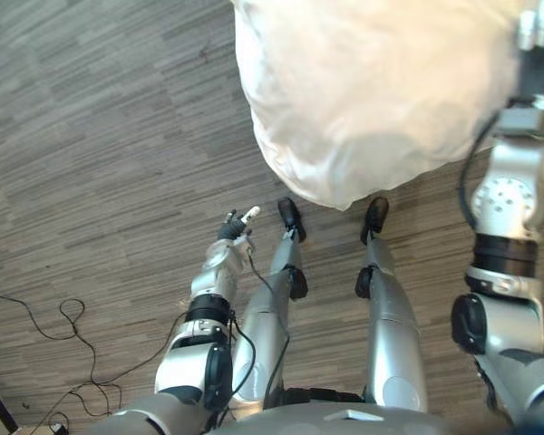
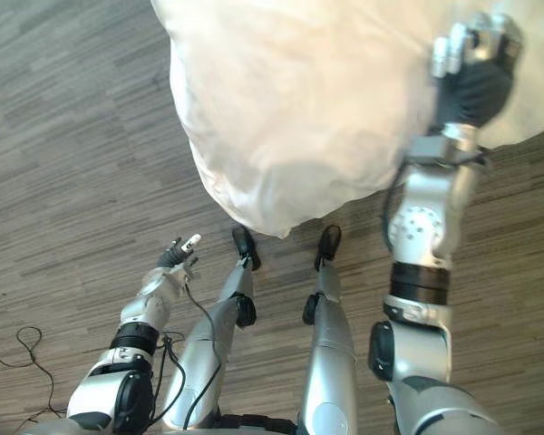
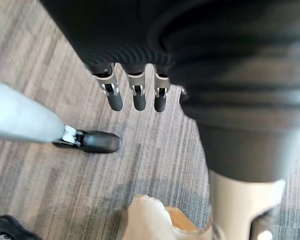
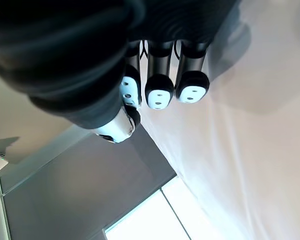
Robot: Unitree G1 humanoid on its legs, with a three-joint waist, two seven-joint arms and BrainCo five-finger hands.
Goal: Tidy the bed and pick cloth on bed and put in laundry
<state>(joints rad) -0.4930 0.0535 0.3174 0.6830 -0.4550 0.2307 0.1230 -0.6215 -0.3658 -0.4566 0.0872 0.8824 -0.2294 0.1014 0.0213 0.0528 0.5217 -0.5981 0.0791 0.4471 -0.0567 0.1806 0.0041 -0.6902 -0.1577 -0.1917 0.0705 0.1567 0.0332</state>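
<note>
The white blanket [image 1: 372, 91] lies spread out. The right hand [image 2: 471, 68] is raised against the blanket's edge; one cannot tell if it grasps. The left hand [image 1: 236, 227], below the blanket, hangs released, empty. Tidying seems barely begun; the laundry step is left.

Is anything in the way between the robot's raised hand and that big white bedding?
Nothing visible. The right hand is raised right at the white bedding, with no object between them; whether it touches is unclear. The left hand hangs low over the floor.
</note>
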